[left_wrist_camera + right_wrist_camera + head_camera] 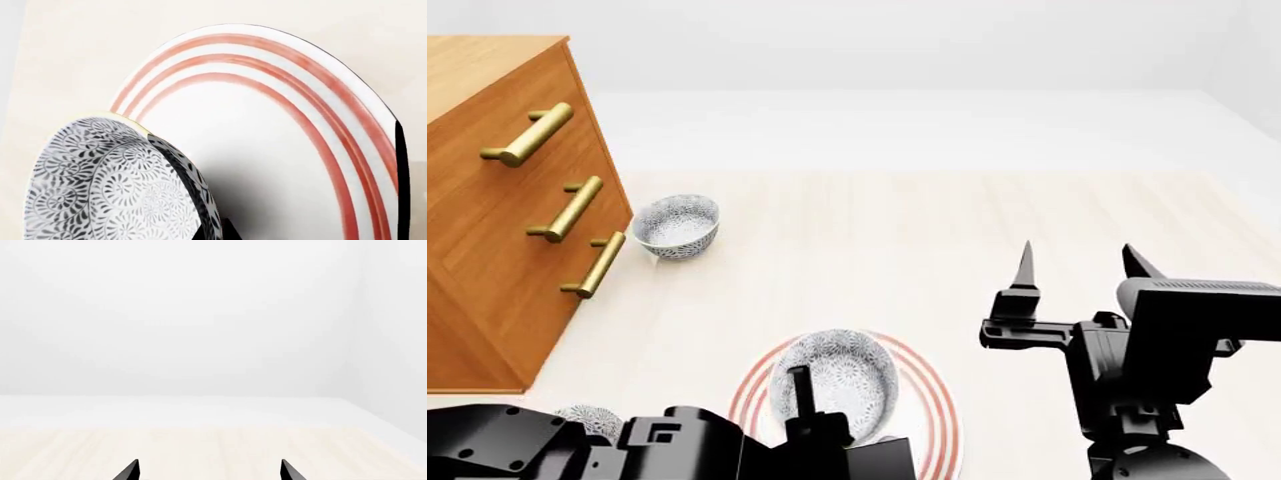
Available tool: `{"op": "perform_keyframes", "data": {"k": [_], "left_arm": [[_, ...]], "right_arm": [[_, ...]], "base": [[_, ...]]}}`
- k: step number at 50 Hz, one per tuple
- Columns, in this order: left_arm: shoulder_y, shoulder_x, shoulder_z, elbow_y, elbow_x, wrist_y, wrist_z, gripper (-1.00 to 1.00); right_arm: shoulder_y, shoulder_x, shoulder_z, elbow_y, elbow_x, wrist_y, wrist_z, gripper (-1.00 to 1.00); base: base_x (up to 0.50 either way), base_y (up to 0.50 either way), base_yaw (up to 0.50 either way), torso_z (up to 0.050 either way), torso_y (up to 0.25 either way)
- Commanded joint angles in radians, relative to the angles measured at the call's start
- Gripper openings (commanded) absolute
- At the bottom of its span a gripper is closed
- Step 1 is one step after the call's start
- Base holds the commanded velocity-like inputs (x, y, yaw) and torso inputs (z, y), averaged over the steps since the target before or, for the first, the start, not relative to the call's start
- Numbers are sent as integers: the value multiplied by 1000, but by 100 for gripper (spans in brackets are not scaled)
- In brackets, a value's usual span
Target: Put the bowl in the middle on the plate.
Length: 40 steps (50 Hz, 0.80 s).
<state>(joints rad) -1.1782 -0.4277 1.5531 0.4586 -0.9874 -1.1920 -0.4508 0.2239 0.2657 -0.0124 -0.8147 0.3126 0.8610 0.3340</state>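
The bowl (834,380), white with a fine grey-blue pattern, sits over the red-ringed plate (928,400) at the near edge of the head view. My left gripper (806,408) is shut on the bowl's near rim, one finger inside it. In the left wrist view the bowl (107,185) is tilted over the plate (267,150), casting a shadow on it, and the gripper (215,231) pinches its rim. I cannot tell whether the bowl touches the plate. My right gripper (1080,266) is raised to the right, open and empty, as the right wrist view (210,471) also shows.
A look-alike bowl (677,223) stands on the floor next to the wooden drawer cabinet (494,220) with brass handles at the left. Another patterned bowl (594,419) peeks out behind my left arm. Pale wooden floor stretches ahead to a white wall.
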Motion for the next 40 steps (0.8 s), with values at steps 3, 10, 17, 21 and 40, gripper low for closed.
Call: {"op": "perform_keyframes", "data": {"k": [3, 10, 17, 21, 40], "left_arm": [[0, 1, -1, -10, 24, 4, -4, -100], [-6, 4, 0, -10, 15, -1, 5, 100], [-17, 7, -10, 0, -13, -26, 1, 100], [-21, 6, -13, 6, -20, -31, -1, 100], [-184, -61, -271, 215, -614, -192, -291, 100]], "right_arm": [[0, 5, -5, -2, 5, 0, 7, 100], [2, 6, -4, -2, 9, 0, 10, 100], [5, 9, -2, -6, 15, 5, 13, 100], [2, 10, -5, -5, 15, 0, 15, 100], [9, 14, -15, -10, 25, 2, 22, 100]], "base": [[0, 0, 0, 0, 3], [0, 0, 0, 0, 0], [0, 0, 0, 0, 0], [0, 0, 0, 0, 0], [0, 0, 0, 0, 0]]}}
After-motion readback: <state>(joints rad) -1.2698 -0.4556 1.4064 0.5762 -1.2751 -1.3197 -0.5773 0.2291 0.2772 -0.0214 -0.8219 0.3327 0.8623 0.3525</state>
